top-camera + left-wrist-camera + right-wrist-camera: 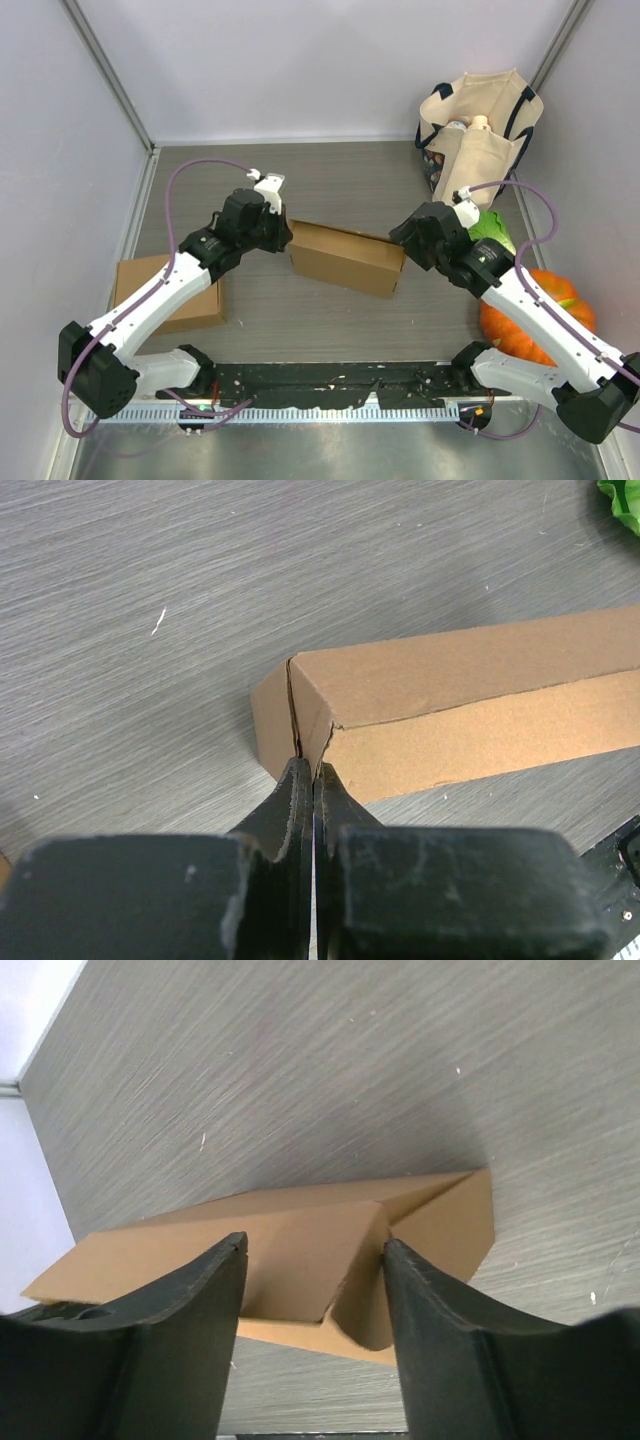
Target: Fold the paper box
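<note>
The brown paper box (345, 257) lies mid-table as a long, closed-looking carton. My left gripper (283, 232) is shut, and its fingertips (298, 776) press against the corner seam at the box's left end (300, 710); I cannot tell whether a thin flap edge is pinched between them. At the box's right end my right gripper (405, 240) stands open. In the right wrist view its jaws (315, 1260) straddle a tuck flap (365, 1280) that curls out of the end. The right finger (425, 1300) touches that flap's edge, while the left finger stays clear.
A second brown cardboard box (170, 290) lies at the left, under the left arm. A canvas tote bag (478, 130) stands at the back right. A green leafy item (492, 232) and an orange pumpkin (535, 320) sit by the right arm.
</note>
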You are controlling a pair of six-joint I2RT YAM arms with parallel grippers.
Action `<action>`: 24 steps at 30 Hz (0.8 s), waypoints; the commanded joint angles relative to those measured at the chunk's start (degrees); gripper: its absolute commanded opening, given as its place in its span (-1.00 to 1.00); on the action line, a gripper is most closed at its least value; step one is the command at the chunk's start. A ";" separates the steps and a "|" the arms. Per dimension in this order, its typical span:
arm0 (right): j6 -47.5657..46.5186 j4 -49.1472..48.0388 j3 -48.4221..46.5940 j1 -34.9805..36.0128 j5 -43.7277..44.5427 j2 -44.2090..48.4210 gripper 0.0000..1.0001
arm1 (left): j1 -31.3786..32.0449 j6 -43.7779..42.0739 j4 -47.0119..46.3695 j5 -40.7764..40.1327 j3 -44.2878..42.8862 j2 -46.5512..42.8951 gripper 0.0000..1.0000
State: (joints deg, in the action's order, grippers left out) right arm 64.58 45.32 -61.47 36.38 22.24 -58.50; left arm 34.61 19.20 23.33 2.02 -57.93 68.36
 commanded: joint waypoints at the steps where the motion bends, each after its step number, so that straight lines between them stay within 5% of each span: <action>1: 4.95 -5.15 4.25 0.36 -1.15 2.51 0.08 | 0.46 0.40 1.89 -0.09 1.07 -0.33 -1.00; 7: 5.29 -5.24 7.94 4.21 3.76 1.99 -0.02 | 0.46 0.75 1.37 -0.26 2.21 -0.24 -1.00; 15: 6.62 -10.60 15.59 16.26 22.05 1.64 -0.10 | 0.46 2.77 -1.71 -0.44 6.78 -4.89 -0.96; 17: 4.42 -11.48 16.12 16.27 23.55 1.63 -0.10 | 0.46 2.68 0.03 -0.53 6.78 -7.44 -0.73; 18: 3.29 -11.83 16.12 16.35 23.73 1.81 -0.10 | 0.46 2.25 1.09 -0.27 6.34 -8.49 -0.41; 21: -2.60 -14.90 16.21 16.44 23.90 2.51 -0.10 | 0.20 1.45 7.06 0.96 3.28 -11.92 0.05; 24: -7.17 -16.75 16.12 16.44 23.64 3.13 -0.10 | -1.29 2.24 12.95 5.00 -1.47 -14.65 0.19</action>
State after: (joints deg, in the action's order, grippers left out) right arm 64.62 28.69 -46.81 52.21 45.56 -55.27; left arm 34.50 20.80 28.18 2.11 -52.86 57.45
